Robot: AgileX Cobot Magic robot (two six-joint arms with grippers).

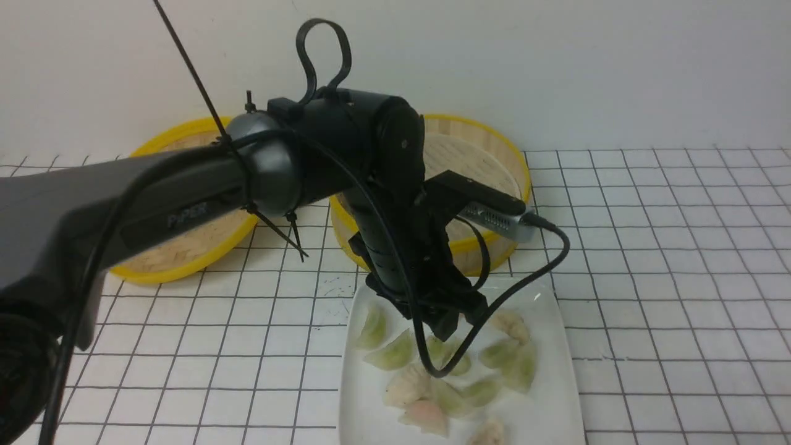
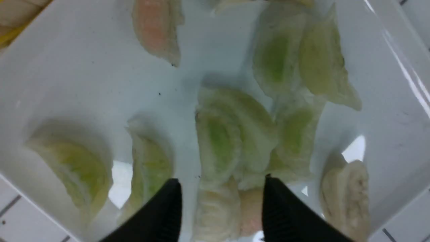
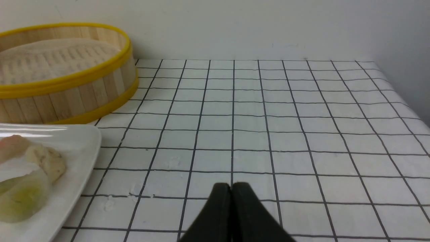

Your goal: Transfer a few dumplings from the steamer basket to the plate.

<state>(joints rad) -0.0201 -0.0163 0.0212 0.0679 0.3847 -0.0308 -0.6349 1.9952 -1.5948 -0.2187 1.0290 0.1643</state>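
Several dumplings, green (image 1: 395, 353), white and pinkish (image 1: 426, 415), lie on the white square plate (image 1: 556, 402). My left gripper (image 1: 460, 324) hangs just over the plate's far half. In the left wrist view the left gripper (image 2: 221, 181) is open, and a creamy white dumpling (image 2: 215, 208) rests on the plate (image 2: 84, 74) between its fingers, touching neither. Green dumplings (image 2: 218, 141) lie just beyond it. The steamer basket (image 1: 519, 167) stands behind the plate, partly hidden by the arm; only its pale liner (image 3: 50, 60) shows inside. My right gripper (image 3: 231, 185) is shut and holds nothing, low over the checked cloth.
The shallow bamboo lid (image 1: 179, 247) lies at the back left, behind my left arm. A wall rises close behind the basket (image 3: 67, 80) and lid. In the right wrist view the plate's corner (image 3: 77, 148) lies beside the basket, and the cloth's edge (image 3: 403, 101) meets the walls.
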